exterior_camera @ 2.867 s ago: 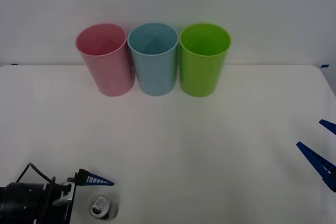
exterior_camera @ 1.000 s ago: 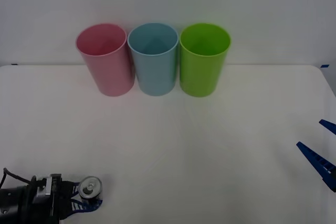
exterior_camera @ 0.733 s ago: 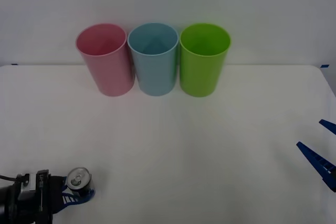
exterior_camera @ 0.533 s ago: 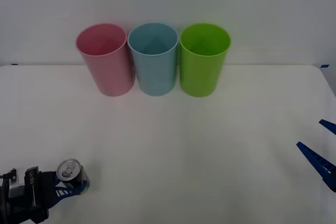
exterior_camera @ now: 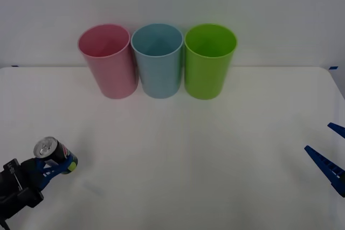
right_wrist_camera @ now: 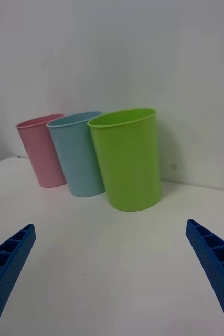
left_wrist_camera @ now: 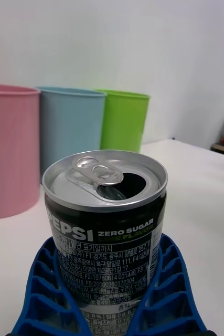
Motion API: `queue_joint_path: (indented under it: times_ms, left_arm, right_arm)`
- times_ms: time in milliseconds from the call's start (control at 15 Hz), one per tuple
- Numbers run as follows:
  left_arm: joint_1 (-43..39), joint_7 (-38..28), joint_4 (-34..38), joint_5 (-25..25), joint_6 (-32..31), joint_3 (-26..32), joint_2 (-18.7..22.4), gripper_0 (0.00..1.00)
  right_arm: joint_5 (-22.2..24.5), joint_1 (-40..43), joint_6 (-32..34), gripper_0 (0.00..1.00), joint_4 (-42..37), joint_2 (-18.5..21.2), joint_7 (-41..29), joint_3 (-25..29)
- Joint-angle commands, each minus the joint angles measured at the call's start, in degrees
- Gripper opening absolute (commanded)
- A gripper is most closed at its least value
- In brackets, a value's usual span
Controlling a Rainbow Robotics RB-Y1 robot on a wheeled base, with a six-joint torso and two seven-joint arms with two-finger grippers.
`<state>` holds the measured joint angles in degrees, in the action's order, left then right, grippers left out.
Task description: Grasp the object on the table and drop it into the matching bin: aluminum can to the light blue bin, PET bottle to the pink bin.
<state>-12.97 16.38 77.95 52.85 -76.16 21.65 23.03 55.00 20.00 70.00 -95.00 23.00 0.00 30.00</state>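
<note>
Risk of slip: aluminum can, clenched in left end effector, tilted above bench. Right end effector released, parked. Could miss light blue bin, beside pink bin.

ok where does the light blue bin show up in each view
Front view: light blue bin, back centre, between pink bin and lime green bin.
Right wrist view, middle of the same row.
Left wrist view, behind the can.
Shared landmark: lime green bin.
</note>
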Motion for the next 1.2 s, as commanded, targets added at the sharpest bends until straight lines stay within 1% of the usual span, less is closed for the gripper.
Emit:
queue_joint_path:
  times_ms: [67,133,267,333,533,800,1000,1200]
  left_arm:
    - [0.1,-0.9,2.4,-4.0,4.2,-0.2,0.0,0.00]
    - [0.1,-1.8,4.7,-4.1,6.8,-0.6,0.0,0.00]
    - [0.2,-6.2,9.9,-3.8,11.3,-1.7,0.0,0.00]
    - [0.6,-9.0,13.6,-2.2,14.5,-2.7,0.0,0.00]
    - [3.5,-16.2,20.0,1.3,20.6,-5.2,0.0,0.00]
    - [9.5,-25.9,23.4,6.8,23.6,-6.3,0.0,0.00]
    - [13.5,-31.4,25.2,10.2,26.4,-6.9,-0.1,0.00]
    - [18.1,-36.1,26.1,14.3,30.6,-7.8,-0.5,0.00]
  right_arm:
    - [0.0,0.0,0.0,1.00,0.0,0.0,0.0,0.0]
    - [0.0,0.0,0.0,1.00,0.0,0.0,0.0,0.0]
    - [0.0,0.0,0.0,1.00,0.0,0.0,0.0,0.0]
    - [0.0,0.0,0.0,1.00,0.0,0.0,0.0,0.0]
    - [0.0,0.0,0.0,1.00,0.0,0.0,0.0,0.0]
    - [0.0,0.0,0.0,1.00,0.0,0.0,0.0,0.0]
    - [0.0,0.0,0.0,1.00,0.0,0.0,0.0,0.0]
    - [0.0,0.0,0.0,1.00,0.0,0.0,0.0,0.0]
